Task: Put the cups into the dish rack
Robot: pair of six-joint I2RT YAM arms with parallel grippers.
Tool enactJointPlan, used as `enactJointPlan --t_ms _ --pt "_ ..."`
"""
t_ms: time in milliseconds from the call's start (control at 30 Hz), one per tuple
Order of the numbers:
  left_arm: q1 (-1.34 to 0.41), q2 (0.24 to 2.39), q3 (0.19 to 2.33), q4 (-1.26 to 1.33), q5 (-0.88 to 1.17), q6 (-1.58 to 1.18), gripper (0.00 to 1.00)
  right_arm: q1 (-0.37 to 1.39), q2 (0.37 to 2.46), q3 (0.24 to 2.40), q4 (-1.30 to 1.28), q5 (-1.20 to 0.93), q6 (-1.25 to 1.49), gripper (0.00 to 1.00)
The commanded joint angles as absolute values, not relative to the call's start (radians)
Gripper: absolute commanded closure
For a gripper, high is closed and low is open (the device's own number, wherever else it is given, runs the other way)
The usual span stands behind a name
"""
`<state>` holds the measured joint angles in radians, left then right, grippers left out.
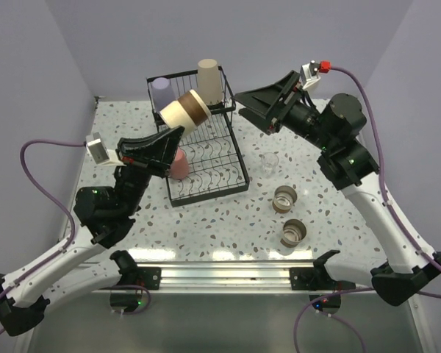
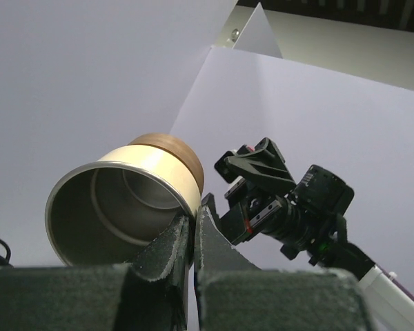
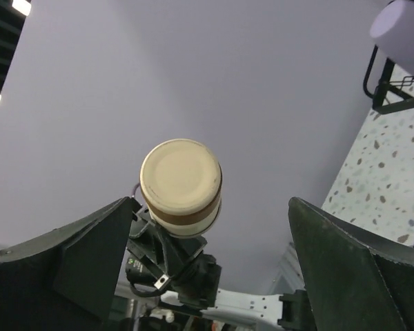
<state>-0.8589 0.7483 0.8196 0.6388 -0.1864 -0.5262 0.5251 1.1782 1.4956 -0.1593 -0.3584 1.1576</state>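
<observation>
Right of the dish rack (image 1: 214,147), a metallic cup (image 1: 293,232), its twin (image 1: 285,198) and a clear glass (image 1: 269,163) are left on the counter (image 1: 206,235). A red-pink cup (image 1: 178,165) is lodged in the lower tray (image 1: 228,180). Above it, a third tan cup (image 1: 184,110) is gripped by the left end effector (image 1: 175,132); the right end effector (image 1: 242,104) is spread open. A lavender cup (image 1: 162,92) and a beige cup (image 1: 209,81) are seated in the upper basket (image 1: 182,76).

No legible text, brand, number or sign in any view, tan-and-metallic cup (image 2: 148,165) plain-sided, dish rack (image 1: 214,158) bare black wire, tabletop (image 1: 220,228) speckle only, no lettering.
</observation>
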Motion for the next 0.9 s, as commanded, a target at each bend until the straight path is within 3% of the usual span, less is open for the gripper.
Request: enactJointPlan --t_ms 0,567,867 --pt "-0.862 0.773 0.813 0.842 -0.176 -0.502 1.0 0.526 1.206 1.462 0.097 -0.479 1.333 0.02" --pt "-0.862 0.956 0.854 1.002 -0.094 -0.571 1.0 0.557 1.288 1.558 0.115 -0.517 1.315 0.02" --pt "-0.862 0.999 0.876 1.032 -0.071 -0.584 1.0 0.591 1.313 1.643 -0.055 -0.499 1.198 0.02"
